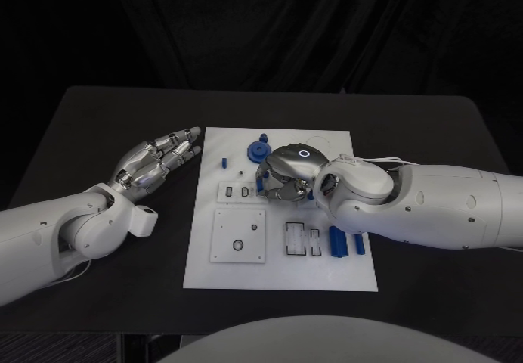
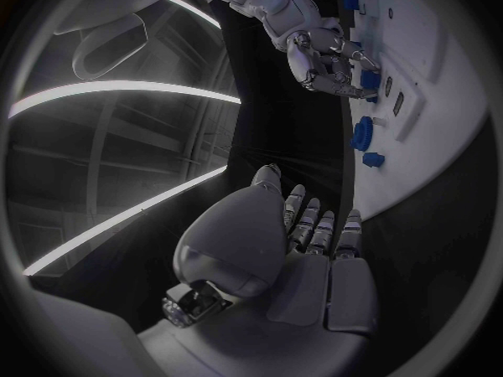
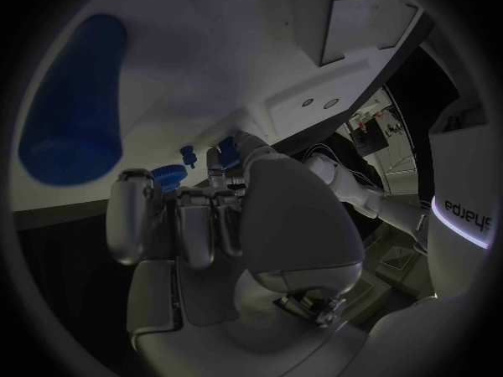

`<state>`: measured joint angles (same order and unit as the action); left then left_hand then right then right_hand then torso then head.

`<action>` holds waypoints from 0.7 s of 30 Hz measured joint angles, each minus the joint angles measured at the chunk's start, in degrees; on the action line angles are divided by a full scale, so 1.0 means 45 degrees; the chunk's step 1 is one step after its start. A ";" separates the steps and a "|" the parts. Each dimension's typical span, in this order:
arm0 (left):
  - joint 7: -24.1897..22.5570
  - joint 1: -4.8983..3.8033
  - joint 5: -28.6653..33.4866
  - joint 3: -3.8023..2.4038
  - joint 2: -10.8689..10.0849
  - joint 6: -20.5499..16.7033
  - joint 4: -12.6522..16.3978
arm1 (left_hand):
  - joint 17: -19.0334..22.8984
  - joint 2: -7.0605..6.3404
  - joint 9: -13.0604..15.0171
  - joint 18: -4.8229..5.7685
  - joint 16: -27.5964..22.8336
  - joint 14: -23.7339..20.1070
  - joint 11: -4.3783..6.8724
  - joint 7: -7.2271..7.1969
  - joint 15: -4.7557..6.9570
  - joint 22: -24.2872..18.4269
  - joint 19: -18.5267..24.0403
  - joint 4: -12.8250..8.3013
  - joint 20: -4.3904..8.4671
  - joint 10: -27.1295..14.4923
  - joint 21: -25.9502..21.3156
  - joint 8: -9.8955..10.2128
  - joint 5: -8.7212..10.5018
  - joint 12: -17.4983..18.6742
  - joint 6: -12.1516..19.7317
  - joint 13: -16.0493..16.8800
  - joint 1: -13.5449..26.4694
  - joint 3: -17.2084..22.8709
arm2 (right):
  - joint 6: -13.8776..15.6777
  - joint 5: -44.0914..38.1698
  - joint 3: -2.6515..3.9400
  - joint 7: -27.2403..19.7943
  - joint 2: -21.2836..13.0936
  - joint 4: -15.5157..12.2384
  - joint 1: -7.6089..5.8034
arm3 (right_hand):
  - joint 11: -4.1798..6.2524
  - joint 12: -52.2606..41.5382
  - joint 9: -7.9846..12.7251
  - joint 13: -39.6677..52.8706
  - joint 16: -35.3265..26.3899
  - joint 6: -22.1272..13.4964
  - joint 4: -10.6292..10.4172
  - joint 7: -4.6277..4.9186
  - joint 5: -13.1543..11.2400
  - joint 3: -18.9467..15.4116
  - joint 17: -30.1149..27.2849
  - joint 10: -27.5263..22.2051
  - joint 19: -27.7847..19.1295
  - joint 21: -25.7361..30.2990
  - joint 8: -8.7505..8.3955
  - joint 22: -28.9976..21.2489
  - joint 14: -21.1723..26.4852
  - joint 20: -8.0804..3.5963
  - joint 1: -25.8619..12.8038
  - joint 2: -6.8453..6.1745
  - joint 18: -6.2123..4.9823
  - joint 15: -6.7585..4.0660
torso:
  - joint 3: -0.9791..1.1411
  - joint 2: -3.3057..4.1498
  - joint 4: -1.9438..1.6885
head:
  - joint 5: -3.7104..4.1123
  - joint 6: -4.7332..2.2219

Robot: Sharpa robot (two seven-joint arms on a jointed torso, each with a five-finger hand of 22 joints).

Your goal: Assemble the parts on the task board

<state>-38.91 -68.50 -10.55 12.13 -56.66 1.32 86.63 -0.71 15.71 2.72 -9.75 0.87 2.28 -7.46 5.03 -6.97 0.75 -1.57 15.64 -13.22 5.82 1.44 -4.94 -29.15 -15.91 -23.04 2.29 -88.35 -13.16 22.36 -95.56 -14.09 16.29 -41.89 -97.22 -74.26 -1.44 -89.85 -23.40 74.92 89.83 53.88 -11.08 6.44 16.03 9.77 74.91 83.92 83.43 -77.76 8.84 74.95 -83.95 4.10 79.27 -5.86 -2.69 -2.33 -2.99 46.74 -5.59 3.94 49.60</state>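
Observation:
The white task board (image 1: pixel 283 265) lies in the middle of the black table. My right hand (image 1: pixel 286 172) hovers low over the board's middle with its fingers curled down. In the left wrist view, the right hand (image 2: pixel 314 46) pinches a small blue part (image 2: pixel 369 80) at the board's surface. A blue gear (image 1: pixel 259 151) stands just beyond the hand, with a small blue peg (image 1: pixel 224 161) to its left. Two blue cylinders (image 1: pixel 339 242) lie near the board's right edge; another blue part looms large in the right wrist view. My left hand (image 1: pixel 158 162) floats open over the table left of the board, holding nothing.
A square white plate (image 1: pixel 238 236) with a small hole sits on the board's near left. Rectangular slots (image 1: pixel 296 238) lie beside it. Bare black table (image 1: pixel 109 113) stretches to the left of and behind the board.

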 measured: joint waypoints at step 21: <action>0.0000 0.0000 0.0000 0.0004 0.0004 0.0012 -0.0064 | 0.0000 0.0000 -0.0002 -0.0001 0.0000 -0.0001 -0.0046 0.0000 0.0000 0.0000 0.0000 0.0000 0.0000 -0.0046 0.0000 0.0000 0.0000 0.0000 0.0000 0.0000 0.0000 -0.0001 | 0.0263 -0.0009 -0.0003 -0.0161 -0.0141 -0.0061 0.0019 | 0.0001 0.0000 0.0316 -0.0002 0.0000 -0.1573 -0.0367 0.0005 -0.1909 -0.0506 0.0000 0.0001 0.0000 0.0124 -0.0698 -0.0003 0.0000 -0.0001 -0.0312 -0.0330 0.0001 0.0000 | -0.0016 -0.0004 -0.0012 | -0.0026 0.0031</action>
<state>-38.91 -68.50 -10.55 12.15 -56.65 1.38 86.34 -0.71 15.71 2.71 -9.75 0.87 2.27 -7.66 5.03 -6.97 0.75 -1.57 15.64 -13.22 5.61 1.44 -4.94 -29.15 -15.91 -23.04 2.29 -88.35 -13.16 23.54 -95.60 -14.10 15.57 -42.53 -97.49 -74.17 -1.43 -89.85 -21.98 74.91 89.83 46.81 -12.73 6.47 7.44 7.49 74.91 83.92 83.44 -77.20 5.71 74.93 -83.95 4.10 77.86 -7.34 -2.68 -2.34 -3.07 46.72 -5.65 3.83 49.74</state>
